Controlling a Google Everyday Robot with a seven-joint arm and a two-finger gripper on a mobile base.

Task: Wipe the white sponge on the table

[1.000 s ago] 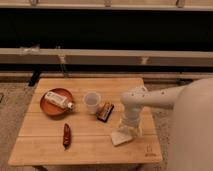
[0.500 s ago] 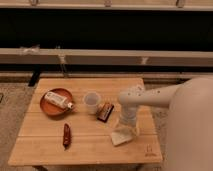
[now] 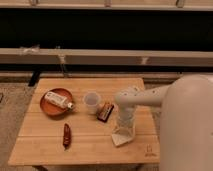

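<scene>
Gripper (image 3: pixel 124 124) bears down on sponge (image 3: pixel 122 137), apparently to rub it across table (image 3: pixel 90 144) | near right | grip: cannot tell

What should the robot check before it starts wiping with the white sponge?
1. Is the gripper right over the white sponge: ok.
2. Does the gripper hold the sponge: cannot tell.
3. Sponge lying on the table: ok.
4. Bare wood left of the sponge to wipe: ok.
5. The brown packet apart from the sponge: ok, but close.
6. The cup upright: ok.
</scene>
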